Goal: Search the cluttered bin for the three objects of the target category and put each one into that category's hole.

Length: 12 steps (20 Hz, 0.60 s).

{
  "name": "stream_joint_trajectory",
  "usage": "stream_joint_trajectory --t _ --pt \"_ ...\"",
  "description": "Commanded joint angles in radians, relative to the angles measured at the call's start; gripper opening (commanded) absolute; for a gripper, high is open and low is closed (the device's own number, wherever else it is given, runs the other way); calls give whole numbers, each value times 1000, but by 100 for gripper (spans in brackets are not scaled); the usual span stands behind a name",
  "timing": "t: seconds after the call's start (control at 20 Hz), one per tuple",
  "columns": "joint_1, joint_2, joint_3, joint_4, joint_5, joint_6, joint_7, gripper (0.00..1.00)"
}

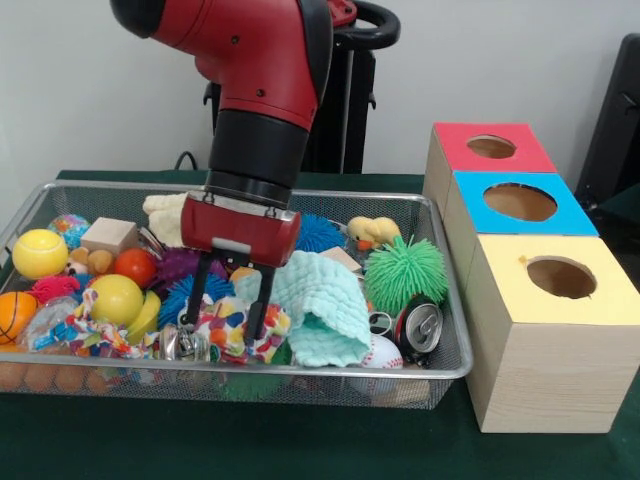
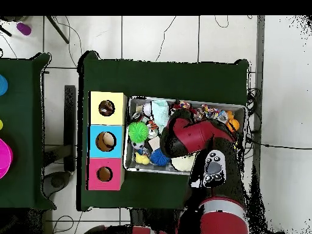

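1. The bin (image 1: 452, 365), a wire-mesh tray heaped with toys, takes up the left and middle of the green table (image 1: 300, 450) in the front view, and the gripper (image 1: 229, 318) is down inside it near the front rim.
2. Its two black fingers (image 1: 197, 290) stand apart, straddling a multicoloured fabric toy (image 1: 222, 322); nothing looks clamped between them yet.
3. Which category is wanted I cannot tell, so the target could be any of several things.
4. The fabric toy and the mint knitted cloth (image 1: 325, 305) beside it look soft and light: they would bunch under a pinch, best taken at a raised fold.
5. The yellow balls (image 1: 40, 253) by the left rim look smooth and apt to roll away.
6. The green spiky ball (image 1: 405, 273) and drink can (image 1: 418, 327) sit towards the right rim; the can looks light and easily dented.
7. The three boxes, yellow (image 1: 545, 330), blue (image 1: 520, 205) and red (image 1: 490, 148), stand just beside the bin's right rim, holes upward.
8. Overhead, the red arm (image 2: 192, 137) covers the bin's (image 2: 241, 108) middle, hiding the gripper.
9. The boxes (image 2: 106, 140) line one short rim, and crowded neighbours would likely snag any lift.
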Motion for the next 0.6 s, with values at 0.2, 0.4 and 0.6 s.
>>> stream_joint_trajectory --t 0.2,0.4,0.6 --pt "-77 17 162 57 -21 27 -23 100" --pt "-114 8 209 76 -18 35 -27 0" --pt "-131 5 231 82 -3 52 -21 0"
